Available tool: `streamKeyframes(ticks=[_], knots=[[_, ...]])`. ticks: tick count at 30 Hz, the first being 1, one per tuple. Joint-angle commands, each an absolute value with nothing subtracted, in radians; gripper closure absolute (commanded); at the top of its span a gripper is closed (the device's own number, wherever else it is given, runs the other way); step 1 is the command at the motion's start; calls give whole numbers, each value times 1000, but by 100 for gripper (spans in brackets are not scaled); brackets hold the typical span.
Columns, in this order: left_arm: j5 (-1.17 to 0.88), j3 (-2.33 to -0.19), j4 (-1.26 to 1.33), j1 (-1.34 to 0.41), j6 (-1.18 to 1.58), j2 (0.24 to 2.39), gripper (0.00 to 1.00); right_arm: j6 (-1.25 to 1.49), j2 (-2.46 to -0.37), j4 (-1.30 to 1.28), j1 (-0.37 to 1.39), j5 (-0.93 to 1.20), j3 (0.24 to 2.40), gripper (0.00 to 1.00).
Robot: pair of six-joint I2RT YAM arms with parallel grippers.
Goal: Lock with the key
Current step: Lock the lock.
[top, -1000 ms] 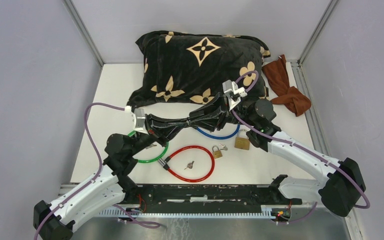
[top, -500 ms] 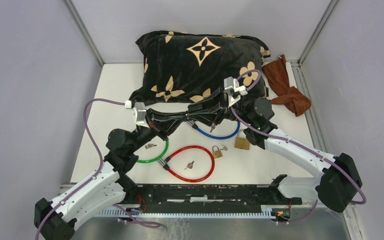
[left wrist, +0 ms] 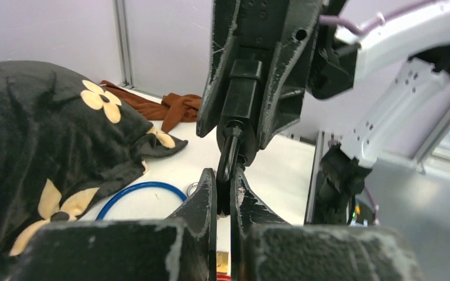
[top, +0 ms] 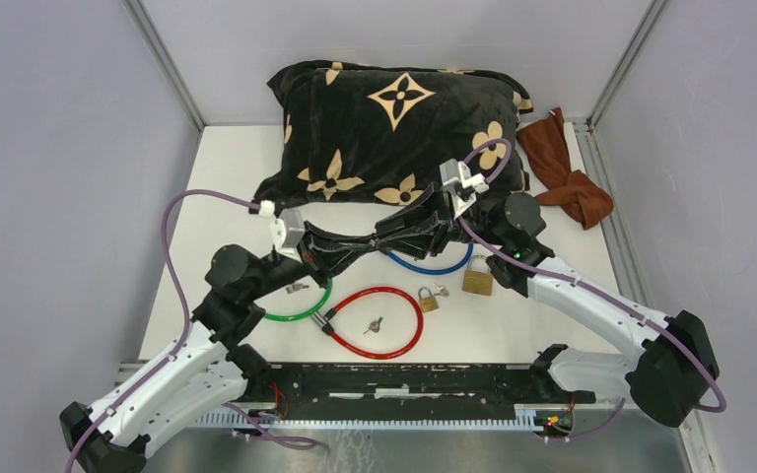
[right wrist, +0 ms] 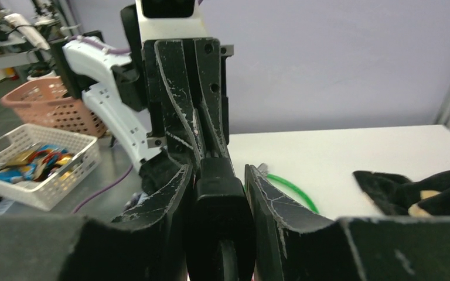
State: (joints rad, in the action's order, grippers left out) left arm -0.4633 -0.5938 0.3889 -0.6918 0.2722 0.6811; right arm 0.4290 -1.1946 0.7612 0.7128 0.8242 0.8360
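White worktop [top: 217, 197] with a black flowered pillow [top: 394, 108] at upper centre. Mid-frame, above a blue cable loop [top: 432, 268], two robot hands meet tip to tip. The right hand [right wrist: 218, 171] clamps a black lock barrel [right wrist: 218, 205]; the left hand [left wrist: 224, 187], pressed together, pinches a thin dark key [left wrist: 228, 155] at the barrel's end.

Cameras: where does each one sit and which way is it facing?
Top external: above and behind the robot, looking down on the table; left arm and right arm show, hands meeting before the pillow.
Left wrist: on the left arm, facing right; the left hand pinches the key, right hand opposite.
Right wrist: on the right arm, facing left; the right hand clamps the lock body, left hand opposite.
Shared: both wrist views show the lock body; the pillow shows in all three.
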Motion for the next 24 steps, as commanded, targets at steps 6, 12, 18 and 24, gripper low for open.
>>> streamKeyframes(ticks=[6,12,18,24], knots=[[-536,-692,231,-717,-186,635,98,489,-1178,633,722,984,849,100],[-669,-620,440,-717,187,668,98,482,-1197,664,752,919,849,100],[-641,-580,595,-718,446,731,98,455,-1218,692,793,845,839,100],[-592,-611,572,-726,458,754,98,418,-1257,704,819,832,764,100]])
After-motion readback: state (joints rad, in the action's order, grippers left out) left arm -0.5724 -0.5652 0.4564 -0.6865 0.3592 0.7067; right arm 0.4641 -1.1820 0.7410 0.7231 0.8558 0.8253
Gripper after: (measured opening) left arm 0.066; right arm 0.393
